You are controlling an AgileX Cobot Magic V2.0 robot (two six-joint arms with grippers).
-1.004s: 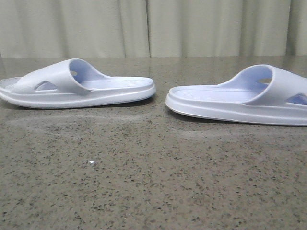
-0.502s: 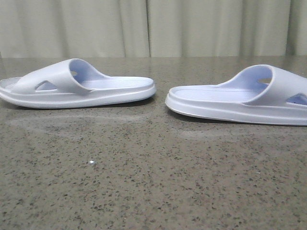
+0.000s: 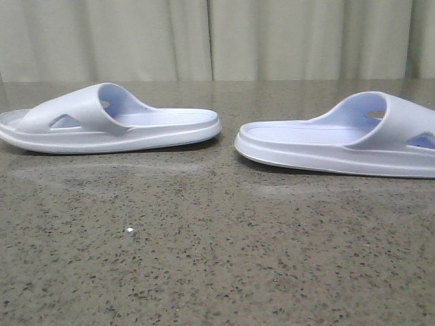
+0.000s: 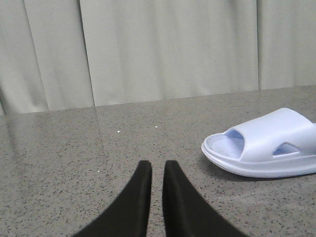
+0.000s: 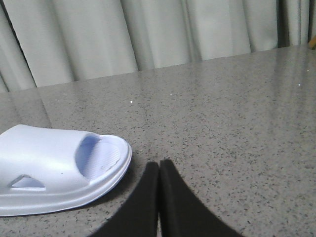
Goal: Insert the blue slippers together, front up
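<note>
Two pale blue slippers lie flat on the speckled table, heels toward each other. The left slipper (image 3: 115, 125) has its strap at the left; the right slipper (image 3: 340, 142) has its strap at the right. Neither gripper shows in the front view. In the left wrist view my left gripper (image 4: 157, 165) hovers over bare table, fingers a narrow slit apart with nothing between them, and a slipper (image 4: 266, 148) lies off to one side. In the right wrist view my right gripper (image 5: 159, 164) is shut and empty, just beside the open toe of a slipper (image 5: 54, 168).
A dark speckled stone table (image 3: 217, 258) stretches from the front edge to a pale curtain (image 3: 217, 41) at the back. A gap of bare table separates the two heels. A small white speck (image 3: 130, 231) lies on the near table.
</note>
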